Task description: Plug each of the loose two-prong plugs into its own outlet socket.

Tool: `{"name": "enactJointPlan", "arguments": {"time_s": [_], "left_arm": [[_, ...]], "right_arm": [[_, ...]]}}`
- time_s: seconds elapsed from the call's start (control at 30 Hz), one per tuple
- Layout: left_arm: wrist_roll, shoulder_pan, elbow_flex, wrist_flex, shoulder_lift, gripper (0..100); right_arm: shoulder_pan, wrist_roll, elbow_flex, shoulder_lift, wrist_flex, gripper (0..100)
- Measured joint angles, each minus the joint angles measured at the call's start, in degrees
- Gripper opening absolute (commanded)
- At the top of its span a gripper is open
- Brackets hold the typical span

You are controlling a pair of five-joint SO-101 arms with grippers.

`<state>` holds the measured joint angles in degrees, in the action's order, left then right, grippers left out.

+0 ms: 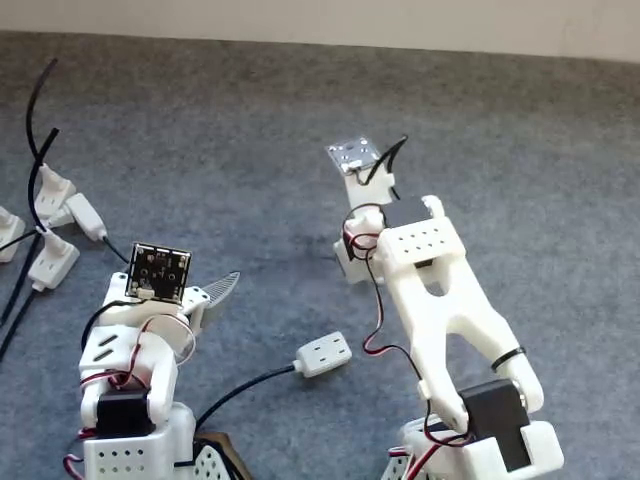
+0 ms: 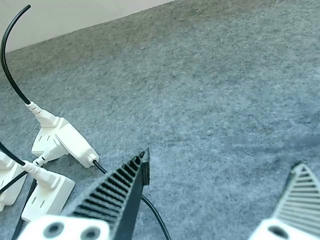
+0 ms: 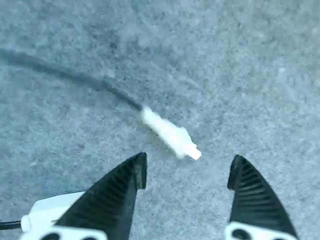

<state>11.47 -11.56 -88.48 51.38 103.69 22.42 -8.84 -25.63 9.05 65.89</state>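
Observation:
A loose white two-prong plug (image 3: 170, 135) on a black cable lies on the grey carpet. My right gripper (image 3: 190, 156) hangs open just above it, the plug's tip between the two fingers. A free white outlet socket (image 1: 325, 353) with a black cable lies between the two arms, and a white socket block (image 3: 47, 210) shows beside the right gripper. My left gripper (image 2: 222, 159) is open and holds nothing, low over the carpet at the front left (image 1: 210, 298). In the high view the right arm hides the plug.
At the left edge lie several white sockets (image 1: 52, 190) with plugs and black cables in them, the nearest socket (image 2: 62, 140) close to my left gripper. A black cable (image 2: 150, 210) runs under the left fingers. Open carpet stretches across the back and right.

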Motion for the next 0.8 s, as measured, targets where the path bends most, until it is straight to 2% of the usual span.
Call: {"name": "enactJointPlan", "arguments": {"time_s": [0.27, 0.4, 0.5, 0.7, 0.8], "left_arm": [[0.0, 0.0, -1.23, 0.0, 0.0, 40], [0.0, 0.0, -1.23, 0.0, 0.0, 40], [0.0, 0.0, -1.23, 0.0, 0.0, 40], [0.0, 0.97, -1.41, 0.0, 0.0, 40], [0.09, 2.64, -2.46, 0.0, 0.0, 40]], "right_arm": [[-0.44, -1.85, -3.52, -4.66, -4.66, 25.6], [-0.26, -7.56, -2.64, -6.15, -9.58, 25.6], [-0.18, -19.87, 0.62, -8.53, -11.16, 25.6], [0.62, -47.47, 8.35, -17.67, -5.71, 25.6], [0.79, -56.88, 10.37, -21.1, -5.01, 25.6]]}}
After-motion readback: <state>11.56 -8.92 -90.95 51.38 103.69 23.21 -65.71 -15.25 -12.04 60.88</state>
